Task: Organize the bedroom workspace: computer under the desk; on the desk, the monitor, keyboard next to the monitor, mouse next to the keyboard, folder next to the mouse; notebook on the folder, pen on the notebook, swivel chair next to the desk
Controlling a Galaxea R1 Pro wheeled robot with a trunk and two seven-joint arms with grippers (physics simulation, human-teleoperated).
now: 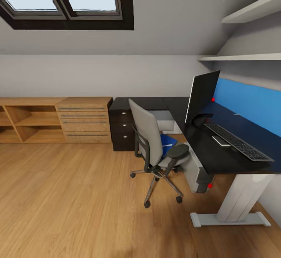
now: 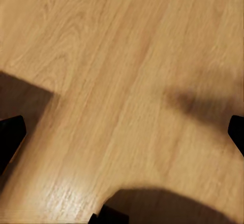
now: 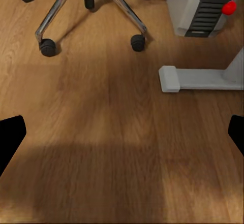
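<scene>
The swivel chair (image 1: 154,145) sits left of your desk (image 1: 218,148), blue folder (image 1: 168,141) on its seat; both your grippers (image 2: 122,127) (image 3: 122,130) hang spread apart over floor (image 1: 78,203).

The swivel chair (image 1: 156,148) backrest hides most of the folder (image 1: 168,141).

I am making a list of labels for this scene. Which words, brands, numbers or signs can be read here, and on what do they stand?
No text can be read.
keyboard: key legends too small to read.
monitor: a red light, no brand readable.
computer: a red spot, no label readable.
</scene>
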